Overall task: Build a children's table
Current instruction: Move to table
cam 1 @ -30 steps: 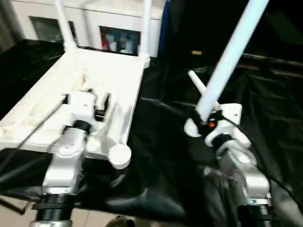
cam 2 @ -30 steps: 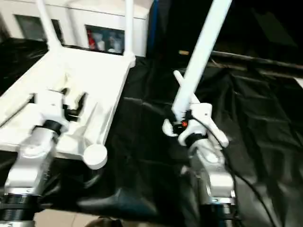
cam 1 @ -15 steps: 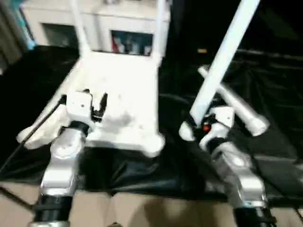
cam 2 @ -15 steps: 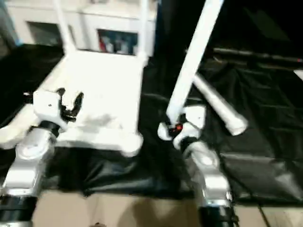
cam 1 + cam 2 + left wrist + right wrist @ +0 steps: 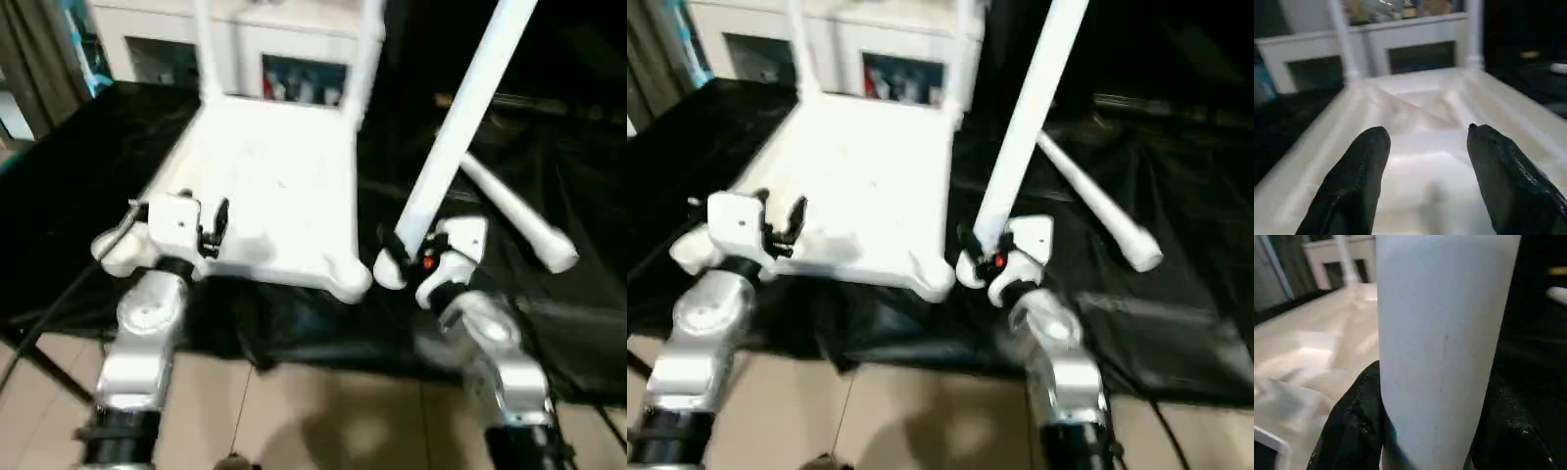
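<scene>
The small white plastic children's table [image 5: 274, 191] lay upside down at the near edge of the black-covered work table [image 5: 88, 166], two white tubular legs standing in its far corner sockets. The left gripper [image 5: 1425, 171] hovered over its ribbed underside, fingers spread and empty. The right gripper [image 5: 409, 257] clamped a long white tubular leg [image 5: 460, 117], tilted upward. Another white leg [image 5: 514, 213] lay on the black cover beyond the right gripper.

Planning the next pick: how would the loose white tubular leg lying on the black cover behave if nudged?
The loose white tubular leg is round and lies flat on the black cover, so it would probably roll, perhaps curving, since one end looks wider. It looks stiff and hollow, likely light. Its smooth plastic may slip between the fingers.
</scene>
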Available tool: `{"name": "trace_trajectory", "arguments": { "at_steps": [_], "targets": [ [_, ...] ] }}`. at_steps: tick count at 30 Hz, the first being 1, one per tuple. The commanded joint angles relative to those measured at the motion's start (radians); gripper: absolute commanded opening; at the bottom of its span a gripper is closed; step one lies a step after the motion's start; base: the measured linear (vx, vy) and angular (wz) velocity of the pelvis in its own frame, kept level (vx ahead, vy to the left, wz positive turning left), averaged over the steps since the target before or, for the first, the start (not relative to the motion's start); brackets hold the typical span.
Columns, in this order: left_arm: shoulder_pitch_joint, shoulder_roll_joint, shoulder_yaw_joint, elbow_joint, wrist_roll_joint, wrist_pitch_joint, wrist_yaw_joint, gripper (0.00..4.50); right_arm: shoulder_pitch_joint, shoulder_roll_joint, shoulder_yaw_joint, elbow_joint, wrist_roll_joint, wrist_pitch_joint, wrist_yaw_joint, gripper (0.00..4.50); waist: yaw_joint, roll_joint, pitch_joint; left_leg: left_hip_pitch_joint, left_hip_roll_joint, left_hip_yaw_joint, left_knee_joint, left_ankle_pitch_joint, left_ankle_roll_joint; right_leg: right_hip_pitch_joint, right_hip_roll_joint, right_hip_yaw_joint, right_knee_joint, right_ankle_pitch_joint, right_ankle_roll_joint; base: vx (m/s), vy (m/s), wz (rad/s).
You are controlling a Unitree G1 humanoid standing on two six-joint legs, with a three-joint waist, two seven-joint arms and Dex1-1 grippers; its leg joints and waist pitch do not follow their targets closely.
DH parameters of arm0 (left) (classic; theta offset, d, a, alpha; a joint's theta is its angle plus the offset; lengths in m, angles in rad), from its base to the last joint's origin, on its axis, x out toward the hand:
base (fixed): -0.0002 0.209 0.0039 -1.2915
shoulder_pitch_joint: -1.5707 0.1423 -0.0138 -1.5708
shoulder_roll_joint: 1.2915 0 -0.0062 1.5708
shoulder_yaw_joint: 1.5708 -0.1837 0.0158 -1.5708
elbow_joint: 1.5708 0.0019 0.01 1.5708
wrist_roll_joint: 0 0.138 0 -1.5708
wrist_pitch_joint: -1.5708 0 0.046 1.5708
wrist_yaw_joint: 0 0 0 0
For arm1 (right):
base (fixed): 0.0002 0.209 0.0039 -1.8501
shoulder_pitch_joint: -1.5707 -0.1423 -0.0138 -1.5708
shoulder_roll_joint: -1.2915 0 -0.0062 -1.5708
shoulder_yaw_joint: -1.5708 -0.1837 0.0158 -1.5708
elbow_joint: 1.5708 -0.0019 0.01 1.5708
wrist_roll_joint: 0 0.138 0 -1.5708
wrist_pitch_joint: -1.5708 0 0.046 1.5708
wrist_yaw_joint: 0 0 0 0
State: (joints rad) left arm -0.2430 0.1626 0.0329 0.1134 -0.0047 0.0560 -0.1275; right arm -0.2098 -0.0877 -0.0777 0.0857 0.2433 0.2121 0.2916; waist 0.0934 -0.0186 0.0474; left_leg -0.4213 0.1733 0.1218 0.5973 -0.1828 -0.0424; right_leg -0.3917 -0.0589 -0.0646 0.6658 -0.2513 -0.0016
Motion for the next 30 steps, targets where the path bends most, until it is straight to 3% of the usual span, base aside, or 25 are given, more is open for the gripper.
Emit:
{"name": "trace_trajectory", "arguments": {
  "at_steps": [1, 4, 5, 6, 7, 8, 9, 11, 12, 13, 14, 15, 16, 18, 20, 21, 22, 23, 24, 25, 26, 27, 28, 29, 30],
  "targets": [
    [0.004, 0.029, 0.009, 0.015, 0.006, -0.021, -0.018, 2.96, -0.015, 0.003, 0.004, -0.009, 0.015, 0.003, 0.007, 1.89, 0.022, -0.011, -0.053, 0.0, 0.02, 0.012, -0.042, -0.065, -0.004, 0.041, -0.114, 0.06, -0.153, -0.419, 0.052, -0.078, -0.117, -0.16],
    [0.008, 0.026, 0.019, 0.011, -0.01, -0.022, -0.025, 2.96, -0.011, -0.005, 0.03, -0.012, 0.003, 0.009, 0.021, 1.89, 0.009, 0.009, -0.053, 0.022, 0.048, 0.004, -0.081, -0.236, -0.069, 0.032, -0.076, 0.035, -0.14, -0.404, -0.013, -0.02, -0.021, -0.05],
    [0.008, 0.027, 0.021, 0.01, -0.011, -0.02, -0.026, 2.96, -0.011, -0.007, 0.037, -0.011, 0.0, 0.014, 0.025, 1.89, 0.016, -0.001, -0.048, -0.008, 0.035, -0.017, -0.096, -0.287, -0.047, 0.061, -0.094, 0.007, -0.129, -0.409, -0.034, 0.0, 0.0, 0.0],
    [0.008, 0.029, 0.021, 0.009, -0.01, -0.018, -0.029, 2.96, -0.011, -0.009, 0.047, -0.009, -0.007, 0.016, 0.029, 1.89, 0.011, 0.01, -0.042, -0.022, 0.022, -0.04, -0.109, -0.417, -0.021, 0.078, -0.108, -0.026, -0.142, -0.524, -0.035, -0.012, 0.022, 0.19],
    [0.008, 0.03, 0.021, 0.009, -0.01, -0.018, -0.031, 2.96, -0.011, -0.01, 0.051, -0.008, -0.01, 0.014, 0.031, 1.89, 0.004, 0.022, -0.04, -0.005, 0.016, -0.049, -0.1, -0.516, -0.015, 0.087, -0.119, -0.045, -0.16, -0.614, -0.051, -0.012, 0.022, 0.19],
    [0.008, 0.03, 0.021, 0.01, -0.009, -0.018, -0.031, 2.96, -0.01, -0.011, 0.055, -0.007, -0.014, 0.012, 0.033, 1.89, 0.004, 0.03, -0.036, -0.009, 0.011, -0.052, -0.092, -0.545, -0.011, 0.115, -0.132, -0.065, -0.179, -0.681, -0.062, 0.016, 0.045, 0.41],
    [0.008, 0.031, 0.02, 0.01, -0.008, -0.018, -0.03, 2.96, -0.01, -0.01, 0.056, -0.007, -0.013, 0.012, 0.035, 1.89, 0.004, 0.03, -0.036, -0.009, 0.011, -0.052, -0.092, -0.545, -0.011, 0.115, -0.132, -0.065, -0.179, -0.681, -0.062, 0.037, 0.047, 0.49],
    [0.008, 0.033, 0.018, 0.011, -0.009, -0.02, -0.028, 2.96, -0.01, -0.006, 0.053, -0.006, -0.013, 0.011, 0.038, 1.89, 0.002, 0.033, -0.024, 0.006, 0.009, -0.044, -0.073, -0.574, 0.002, 0.145, -0.142, -0.09, -0.21, -0.76, -0.082, 0.049, 0.041, 0.54],
    [0.008, 0.034, 0.017, 0.013, -0.009, -0.021, -0.029, 2.96, -0.01, -0.003, 0.048, -0.006, -0.004, 0.016, 0.039, 1.89, 0.002, 0.033, -0.022, 0.011, 0.009, -0.041, -0.07, -0.568, 0.006, 0.148, -0.142, -0.094, -0.214, -0.762, -0.088, 0.039, 0.031, 0.5],
    [0.008, 0.036, 0.016, 0.013, -0.009, -0.022, -0.032, 2.96, -0.008, -0.002, 0.047, -0.007, 0.001, 0.017, 0.042, 1.89, -0.029, 0.039, -0.007, 0.132, 0.064, -0.045, -0.061, -0.711, -0.061, 0.058, -0.097, -0.087, -0.213, -0.688, -0.089, 0.039, 0.031, 0.5],
    [0.009, 0.036, 0.017, 0.013, -0.009, -0.023, -0.035, 2.96, -0.005, -0.003, 0.05, -0.008, 0.005, 0.016, 0.047, 1.89, -0.023, 0.056, -0.02, 0.136, 0.088, -0.055, -0.113, -0.814, -0.094, 0.085, -0.062, -0.061, -0.158, -0.495, -0.097, 0.058, 0.052, 0.18],
    [0.009, 0.036, 0.017, 0.013, -0.009, -0.023, -0.035, 2.96, -0.005, -0.003, 0.05, -0.008, 0.005, 0.016, 0.047, 1.89, -0.032, 0.048, -0.021, 0.132, 0.095, -0.063, -0.134, -0.821, -0.091, 0.091, -0.053, -0.051, -0.137, -0.411, -0.099, 0.113, 0.072, -0.05],
    [0.01, 0.038, 0.017, 0.012, -0.008, -0.023, -0.038, 2.96, -0.005, -0.006, 0.054, -0.006, 0.005, 0.014, 0.049, 1.89, -0.032, 0.052, -0.026, 0.14, 0.09, -0.064, -0.143, -0.809, -0.082, 0.088, -0.052, -0.036, -0.128, -0.321, -0.108, 0.113, 0.072, -0.05],
    [0.009, 0.039, 0.017, 0.013, -0.009, -0.022, -0.039, 2.96, -0.007, -0.007, 0.055, -0.004, 0.004, 0.012, 0.05, 1.89, -0.035, 0.038, -0.035, 0.124, 0.07, -0.048, -0.135, -0.673, -0.033, 0.104, -0.069, -0.011, -0.147, -0.26, -0.137, 0.124, 0.05, -0.12],
    [0.008, 0.04, 0.017, 0.014, -0.01, -0.023, -0.04, 2.96, -0.01, -0.007, 0.056, 0.0, 0.001, 0.01, 0.052, 1.89, -0.013, 0.022, -0.066, 0.038, 0.017, 0.015, -0.086, -0.241, 0.075, 0.198, -0.093, 0.012, -0.17, -0.072, -0.128, 0.13, 0.029, -0.1],
    [0.007, 0.041, 0.016, 0.015, -0.012, -0.023, -0.042, 2.96, -0.012, -0.006, 0.055, 0.001, 0.0, 0.011, 0.052, 1.89, -0.007, 0.025, -0.079, 0.039, 0.014, 0.02, -0.075, -0.148, 0.106, 0.206, -0.093, 0.008, -0.165, -0.011, -0.114, 0.135, 0.017, -0.02],
    [0.007, 0.041, 0.015, 0.015, -0.012, -0.023, -0.043, 2.96, -0.013, -0.005, 0.054, 0.002, -0.001, 0.009, 0.053, 1.89, -0.012, 0.024, -0.082, 0.028, 0.007, 0.016, -0.065, -0.029, 0.158, 0.21, -0.069, -0.004, -0.149, 0.091, -0.075, 0.135, 0.017, -0.02],
    [0.006, 0.041, 0.014, 0.016, -0.013, -0.023, -0.043, 2.96, -0.015, -0.005, 0.053, 0.003, -0.002, 0.007, 0.054, 1.89, -0.022, 0.031, -0.09, 0.073, 0.015, 0.001, -0.061, 0.047, 0.21, 0.183, -0.04, -0.018, -0.122, 0.167, -0.049, 0.182, 0.02, 0.03],
    [0.006, 0.041, 0.013, 0.016, -0.014, -0.024, -0.047, 2.96, -0.015, -0.005, 0.054, 0.003, -0.002, 0.008, 0.056, 1.89, -0.056, 0.039, -0.099, 0.157, 0.048, -0.057, -0.053, 0.201, 0.357, 0.114, -0.009, -0.036, -0.059, 0.178, -0.024, 0.223, -0.042, 0.05],
    [0.005, 0.041, 0.012, 0.017, -0.014, -0.025, -0.049, 2.96, -0.015, -0.005, 0.055, 0.002, 0.001, 0.01, 0.057, 1.89, -0.075, 0.046, -0.098, 0.223, 0.083, -0.097, -0.043, 0.257, 0.447, 0.035, -0.014, -0.037, -0.031, 0.079, -0.013, 0.223, -0.042, 0.05],
    [0.006, 0.041, 0.011, 0.018, -0.014, -0.026, -0.052, 2.96, -0.013, -0.007, 0.058, 0.0, 0.003, 0.009, 0.058, 1.89, -0.1, 0.036, -0.103, 0.274, 0.148, -0.166, -0.046, 0.379, 0.602, -0.044, -0.046, -0.01, 0.022, -0.105, 0.035, 0.19, -0.105, -0.11],
    [0.006, 0.041, 0.01, 0.017, -0.014, -0.027, -0.054, 2.96, -0.013, -0.007, 0.06, 0.0, 0.003, 0.008, 0.059, 1.89, -0.102, 0.03, -0.098, 0.269, 0.154, -0.176, -0.045, 0.434, 0.637, -0.061, -0.058, 0.008, 0.033, -0.131, 0.059, 0.075, -0.139, -0.34],
    [0.009, 0.041, 0.006, 0.014, -0.015, -0.029, -0.061, 2.96, -0.012, -0.007, 0.059, 0.0, 0.007, 0.005, 0.059, 1.89, -0.093, 0.014, -0.078, 0.203, 0.099, -0.139, -0.047, 0.375, 0.594, -0.039, -0.075, 0.043, 0.004, -0.063, 0.072, 0.075, -0.139, -0.34],
    [0.01, 0.04, 0.005, 0.013, -0.016, -0.031, -0.064, 2.96, -0.012, -0.005, 0.057, 0.001, 0.011, 0.003, 0.058, 1.89, -0.059, -0.046, -0.066, 0.079, -0.033, -0.033, -0.014, 0.104, 0.383, 0.09, -0.091, 0.093, -0.097, 0.024, 0.083, 0.006, -0.166, -0.26],
    [0.01, 0.04, 0.004, 0.013, -0.017, -0.03, -0.065, 2.96, -0.012, -0.005, 0.057, 0.001, 0.011, 0.003, 0.058, 1.89, -0.029, -0.067, -0.068, 0.028, -0.089, 0.0, 0.049, -0.043, 0.319, 0.151, -0.121, 0.147, -0.133, 0.007, 0.087, 0.052, -0.109, -0.03]
  ]
}}
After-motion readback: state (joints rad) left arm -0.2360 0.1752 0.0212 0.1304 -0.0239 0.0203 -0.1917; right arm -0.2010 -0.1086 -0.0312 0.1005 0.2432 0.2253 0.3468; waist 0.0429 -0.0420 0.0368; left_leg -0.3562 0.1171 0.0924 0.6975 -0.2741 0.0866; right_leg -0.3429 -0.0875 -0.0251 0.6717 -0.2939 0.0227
